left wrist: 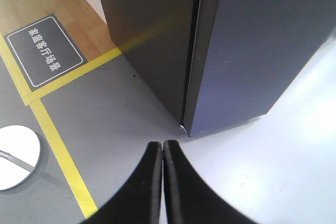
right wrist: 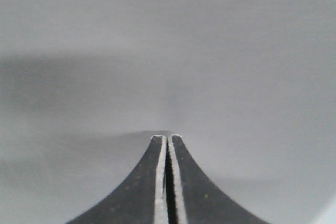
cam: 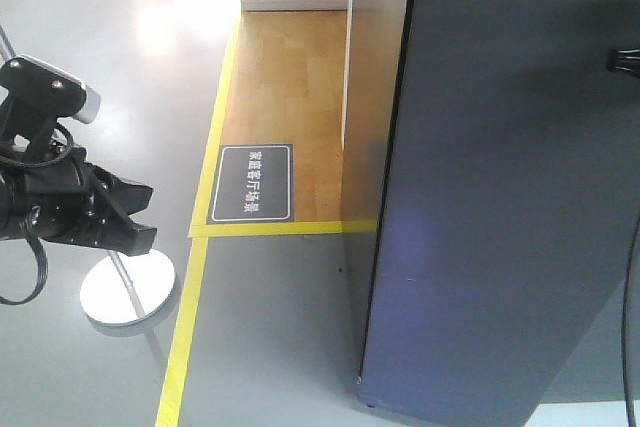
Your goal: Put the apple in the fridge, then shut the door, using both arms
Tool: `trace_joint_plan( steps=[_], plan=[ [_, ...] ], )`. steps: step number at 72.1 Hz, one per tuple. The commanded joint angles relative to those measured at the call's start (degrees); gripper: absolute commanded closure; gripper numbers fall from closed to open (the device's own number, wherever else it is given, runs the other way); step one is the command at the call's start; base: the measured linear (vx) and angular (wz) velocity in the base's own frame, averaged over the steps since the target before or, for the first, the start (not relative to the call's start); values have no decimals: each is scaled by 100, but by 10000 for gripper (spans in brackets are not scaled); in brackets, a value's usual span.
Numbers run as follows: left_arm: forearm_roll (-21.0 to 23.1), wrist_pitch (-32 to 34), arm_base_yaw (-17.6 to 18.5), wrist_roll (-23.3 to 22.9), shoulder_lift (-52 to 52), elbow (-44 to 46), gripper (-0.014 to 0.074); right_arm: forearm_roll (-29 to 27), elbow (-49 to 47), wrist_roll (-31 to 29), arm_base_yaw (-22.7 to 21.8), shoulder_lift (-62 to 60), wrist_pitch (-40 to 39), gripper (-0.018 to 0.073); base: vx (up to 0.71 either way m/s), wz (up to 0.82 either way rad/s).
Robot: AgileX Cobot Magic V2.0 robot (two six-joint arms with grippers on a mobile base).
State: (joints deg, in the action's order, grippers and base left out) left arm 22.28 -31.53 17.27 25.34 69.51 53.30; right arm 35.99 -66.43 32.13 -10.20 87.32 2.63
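Grey, flat door (cam: pixel 500 197) fills most of the front view, and in my left wrist view a thin dark seam runs between it and the fridge (left wrist: pixel 147 40) body, on the hinge side, but the door still stands ajar. The apple is nowhere to be seen; I judge it is inside, though nothing proves that.

My right gripper (right wrist: pixel 167 137) has its jaws together, holding nothing, with the tips right up at a plain grey surface that I take for the door face. Whether they actually touch it I cannot tell. My left gripper (left wrist: pixel 161 144) is also closed and empty, hanging above the grey floor (left wrist: pixel 115 114) just in front of the fridge's bottom corner.

To finish well I would push squarely with the closed right tips, slow and steady, until the door is shut. The left should stay clear of the round white stand base (left wrist: pixel 16 156) and the hinge side.
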Motion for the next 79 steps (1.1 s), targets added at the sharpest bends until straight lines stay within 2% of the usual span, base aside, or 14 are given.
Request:
trace_joint_plan(
  steps=[1,20,38,46,52,60,64,79],
  plan=[
    [145,275,-7,5,-155,148,603,74,-519,-14,-16,219,-452,563,0,0],
    [145,274,-7,5,-155,148,603,30,-1727,32,-3,1316,-424,563,0,0],
    [145,274,-7,5,-136,148,603,37,-1922,134,70,1414,9,563,0,0],
    [145,274,-7,5,-136,148,603,37,-1922,67,243,1287,593,563,0,0],
    [145,274,-7,5,-136,148,603,-6,-1922,-361,464,1161,1293,563,0,0],
    [145,274,-7,5,-136,148,603,-525,-1922,-1308,826,1000,2201,563,0,0],
    [145,274,-7,5,-136,148,603,-1029,-1922,-1713,930,908,2536,563,0,0],
    [145,274,-7,5,-136,148,603,-2833,-1521,-2873,1037,340,2604,563,0,0]
  ],
)
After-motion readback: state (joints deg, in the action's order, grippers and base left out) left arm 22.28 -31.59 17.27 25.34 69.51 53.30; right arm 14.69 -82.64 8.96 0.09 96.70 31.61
